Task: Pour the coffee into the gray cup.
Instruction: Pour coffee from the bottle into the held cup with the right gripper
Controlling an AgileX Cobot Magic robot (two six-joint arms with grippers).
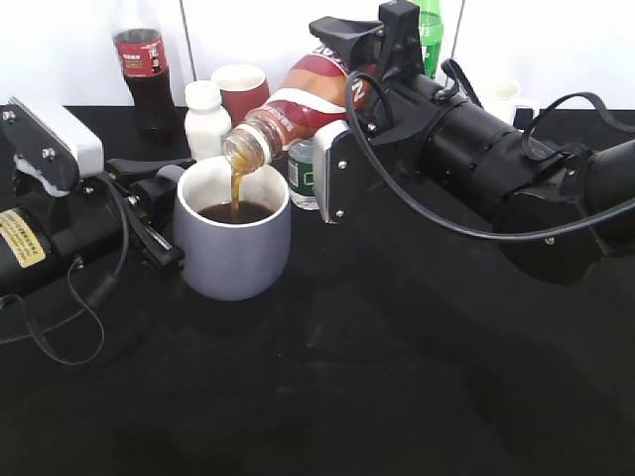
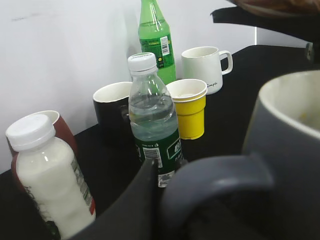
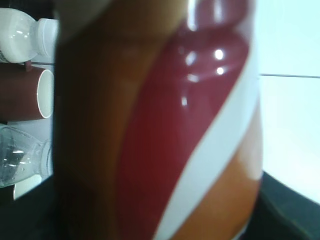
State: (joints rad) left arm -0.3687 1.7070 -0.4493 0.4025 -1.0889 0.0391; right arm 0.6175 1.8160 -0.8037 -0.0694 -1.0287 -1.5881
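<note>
My right gripper (image 1: pixel 342 94) is shut on the coffee bottle (image 1: pixel 298 104) and holds it tilted, mouth down to the left, over the gray cup (image 1: pixel 233 253). A brown stream runs from the mouth into the cup, which holds dark liquid. The bottle's red-brown wrap with a white swirl fills the right wrist view (image 3: pixel 165 125). My left gripper (image 1: pixel 159 213) is shut on the cup's handle at its left side. In the left wrist view the handle (image 2: pixel 215 175) and the cup's wall (image 2: pixel 285 130) sit close, with one dark finger (image 2: pixel 135 210) against the handle.
Behind the cup stand a white milk bottle (image 1: pixel 205 117), a dark red cup (image 1: pixel 241 91), a cola bottle (image 1: pixel 144 64), a green-labelled water bottle (image 2: pixel 152 120), a black mug (image 2: pixel 111 107), a yellow cup (image 2: pixel 189 107), a white mug (image 2: pixel 202 65) and a green bottle (image 2: pixel 156 37).
</note>
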